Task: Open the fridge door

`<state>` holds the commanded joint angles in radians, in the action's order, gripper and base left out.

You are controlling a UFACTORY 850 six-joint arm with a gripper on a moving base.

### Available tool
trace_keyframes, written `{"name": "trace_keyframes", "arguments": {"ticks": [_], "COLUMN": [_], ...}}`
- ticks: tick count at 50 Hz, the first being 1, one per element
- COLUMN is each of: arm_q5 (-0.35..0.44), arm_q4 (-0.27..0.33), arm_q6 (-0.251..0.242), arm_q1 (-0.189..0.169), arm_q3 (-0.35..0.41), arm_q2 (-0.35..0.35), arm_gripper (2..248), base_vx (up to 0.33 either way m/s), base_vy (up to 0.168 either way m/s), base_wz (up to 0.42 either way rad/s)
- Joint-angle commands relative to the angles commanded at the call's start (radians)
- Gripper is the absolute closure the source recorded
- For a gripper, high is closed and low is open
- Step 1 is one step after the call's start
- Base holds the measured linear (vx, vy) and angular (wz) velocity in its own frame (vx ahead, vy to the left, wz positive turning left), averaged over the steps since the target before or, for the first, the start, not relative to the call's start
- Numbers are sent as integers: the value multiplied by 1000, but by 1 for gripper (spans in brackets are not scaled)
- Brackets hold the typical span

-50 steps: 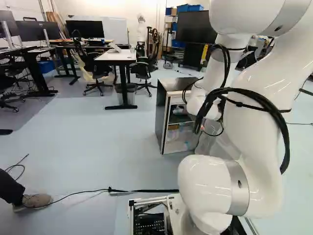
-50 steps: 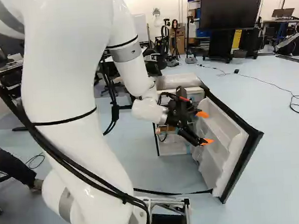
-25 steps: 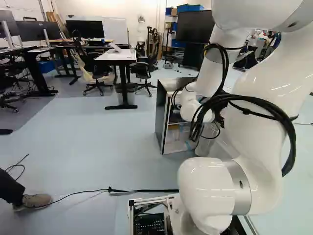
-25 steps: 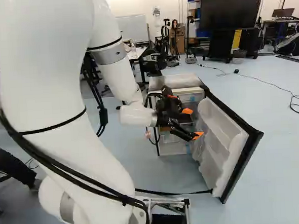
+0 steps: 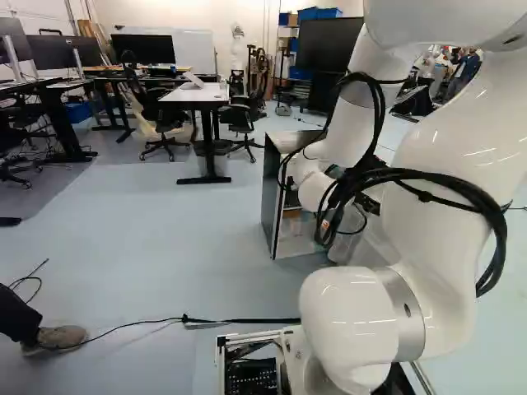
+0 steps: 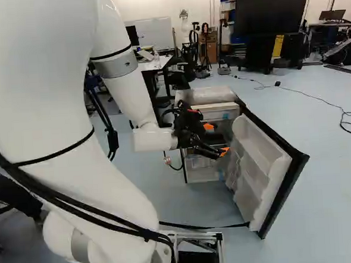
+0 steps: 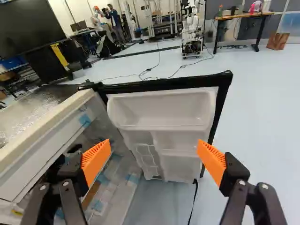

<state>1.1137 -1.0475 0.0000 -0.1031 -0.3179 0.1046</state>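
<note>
- While the gripper (image 6: 216, 139) holds nothing, its jaws stand wide apart.
- Ahead, the fridge door (image 6: 253, 189) stands open, its white shelves (image 7: 161, 110) in view.
- Joined to it, the fridge (image 6: 206, 95) shows its inside.

The small fridge (image 6: 206, 95) stands up straight on the pale blue floor (image 6: 334, 193), near the middle of the right base view. It has dark sides, a shiny grey top and see-through drawers (image 6: 202, 173) with bits of blue on them. Its door (image 6: 261, 168) is wide open, sticking out to the right in that view. The door is white inside with a black edge. It has one wide tray (image 7: 161, 110) up high and smaller spaces below.
</note>
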Motion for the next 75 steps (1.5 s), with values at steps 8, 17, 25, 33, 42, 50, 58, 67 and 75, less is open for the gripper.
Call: {"name": "trace_keyframes", "arguments": {"ticks": [8,17,25,33,42,50,58,67,75], "arm_q5": [0,-1,-4,-8,-15,-23,-32,-45,-58], "arm_q4": [7,11,23,41,71,105,146,202,258], "arm_q6": [0,0,0,0,0,0,0,0,0], "arm_q1": [0,1,2,4,7,10,14,20,25], "arm_q3": [0,1,4,8,14,22,31,43,56], "arm_q2": [0,-2,-6,-13,-24,-36,-51,-72,-93], "arm_gripper": [3,3,3,3,3,3,3,3,3], "base_vx": [0,0,0,0,0,0,0,0,0], "base_vy": [0,0,0,0,0,0,0,0,0], "base_wz": [0,0,0,0,0,0,0,0,0]}}
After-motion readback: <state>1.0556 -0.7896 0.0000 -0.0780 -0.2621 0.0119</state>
